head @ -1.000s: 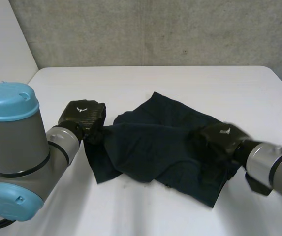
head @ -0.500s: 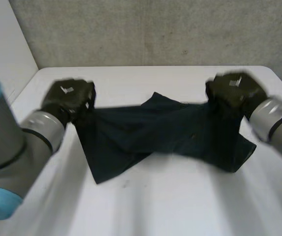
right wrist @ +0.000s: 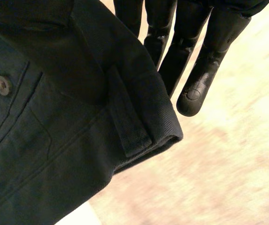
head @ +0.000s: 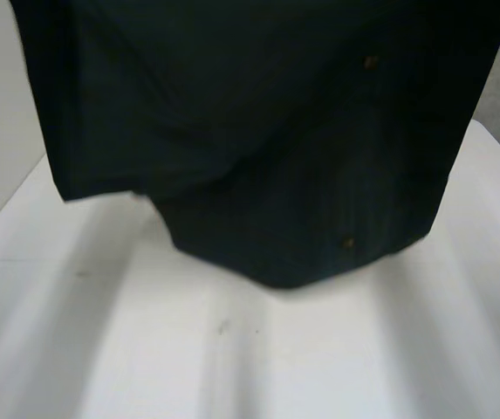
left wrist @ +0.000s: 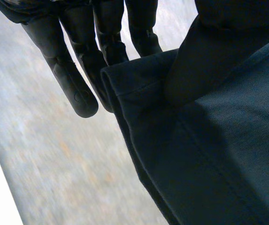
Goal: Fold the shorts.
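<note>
– Where are the shorts [head: 258, 131] from where you stand?
– Hanging spread out like a dark navy curtain above the white worktop [head: 232, 349], and each hand has hold of them. The lower edge dangles over the worktop. Whether it touches, I can't tell.
– What has the left hand [left wrist: 111, 33] got?
– A hemmed corner of the cloth. Its fingers [left wrist: 75, 86] run almost straight behind the fabric and the thumb [left wrist: 204, 56] presses on the front, so the cloth is pinched between them. The fingertips poke out just past the edge.
– And the right hand [right wrist: 172, 28]?
– Same sort of pinch, on the waistband. Its thumb [right wrist: 40, 42] lies across the front of the band. The fingers [right wrist: 197, 89] are straight behind it and stick out beyond the corner. A belt loop [right wrist: 129, 126] sits just beside that thumb, and there's a small brown button [right wrist: 3, 85] near a pocket seam, a little further along the cloth.
</note>
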